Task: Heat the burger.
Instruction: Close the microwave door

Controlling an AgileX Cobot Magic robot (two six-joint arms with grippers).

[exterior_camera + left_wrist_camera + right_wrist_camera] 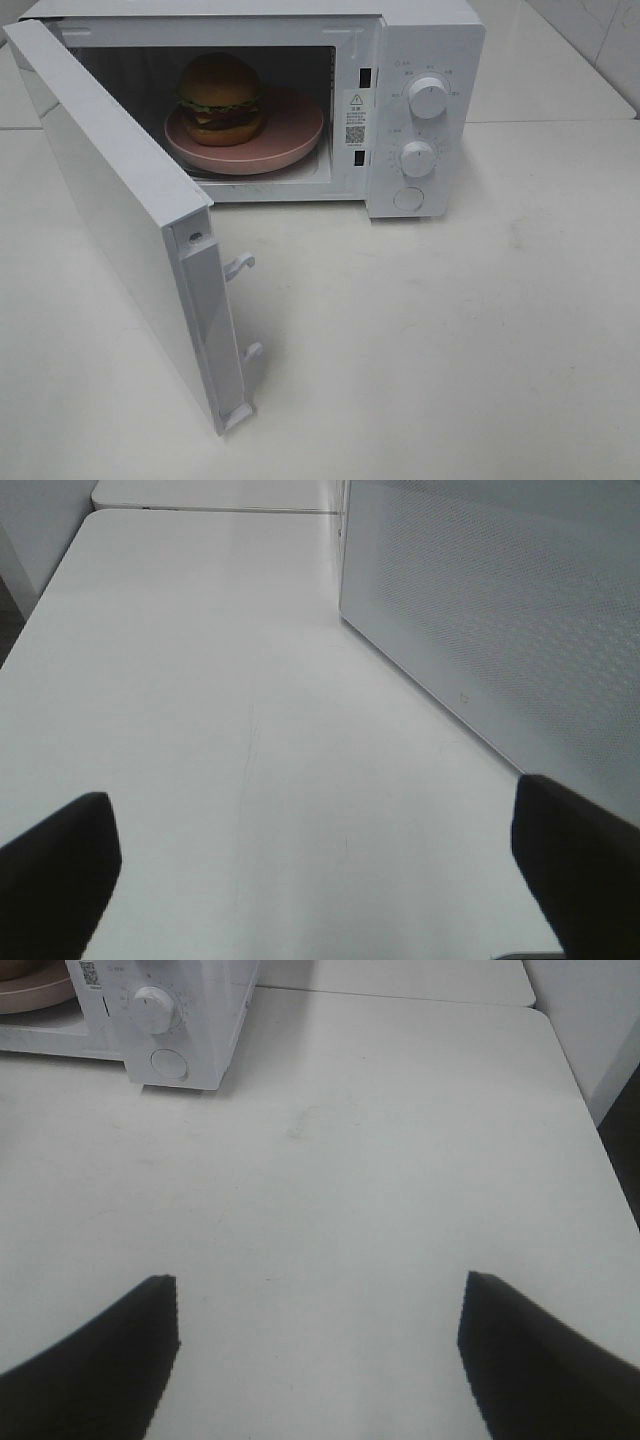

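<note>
Nearest the high camera: free edge of the open white microwave door (120, 200), swung wide toward the viewer on the left, hinged at the oven's left side. Two white latch hooks (240, 264) stick out of that edge, one above the other.

White microwave oven (430, 50) sits at the back of the white tabletop (450, 330). Cavity is open. Control panel on its right carries an upper round white knob (428, 97), a lower round white knob (417, 158) and a round white button (408, 198) beneath them.

Task item: burger (221, 98) with glossy brown domed bun, green lettuce frill, dark patty and yellow cheese. It is inside the cavity, upright, resting on a round pink plate (295, 125), toward the plate's left half.

Neither arm appears in the high view.

Left wrist view: left gripper (310, 790) hangs over bare tabletop, black fingers (60, 870) spread wide, nothing between them. The door's dotted panel (500, 610) stands close beside one finger; contact cannot be told.

Right wrist view: right gripper (318, 1278) is over bare tabletop, black fingers (100, 1360) apart, nothing between them. It is well apart from the oven; ahead lie the panel corner with the lower knob (153, 1007), the button (168, 1063) and a sliver of the pink plate (30, 990).
</note>
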